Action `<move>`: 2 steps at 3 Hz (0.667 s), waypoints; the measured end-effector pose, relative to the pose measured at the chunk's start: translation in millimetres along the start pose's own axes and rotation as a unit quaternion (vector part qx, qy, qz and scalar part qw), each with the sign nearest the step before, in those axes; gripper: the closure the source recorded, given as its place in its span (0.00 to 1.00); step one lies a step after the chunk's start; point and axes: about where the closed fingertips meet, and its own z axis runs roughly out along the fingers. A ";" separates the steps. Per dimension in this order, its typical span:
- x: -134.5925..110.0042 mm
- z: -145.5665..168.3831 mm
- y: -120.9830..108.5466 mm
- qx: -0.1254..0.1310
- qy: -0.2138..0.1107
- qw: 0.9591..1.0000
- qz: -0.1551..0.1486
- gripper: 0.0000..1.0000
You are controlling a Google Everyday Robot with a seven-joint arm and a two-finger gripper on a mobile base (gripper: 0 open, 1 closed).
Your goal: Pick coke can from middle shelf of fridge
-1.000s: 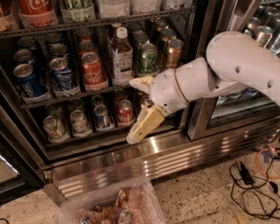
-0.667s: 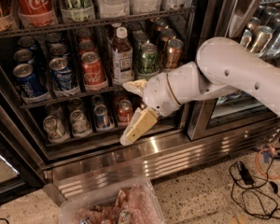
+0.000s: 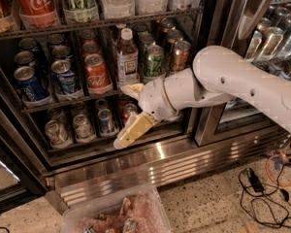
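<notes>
Your claw (image 3: 121, 116) gapes wide and grips nothing, just right of and below the red aluminium coke can (image 3: 96, 74), which stands upright on the dark wire middle shelf (image 3: 63, 102) beside blue cans (image 3: 63, 77) in the stainless-steel fridge (image 3: 136, 165).

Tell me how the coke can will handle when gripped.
The coke can looks smooth, so likely slippery; round, so apt to roll if tipped. The Pepsi can close beside it may get bumped. The gripper, open, is lower right of it.
</notes>
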 end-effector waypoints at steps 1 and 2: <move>-6.0 5.2 -1.5 0.002 -0.008 1.000 -0.005 0.00; -6.4 6.6 -0.5 0.004 -0.014 1.000 -0.006 0.00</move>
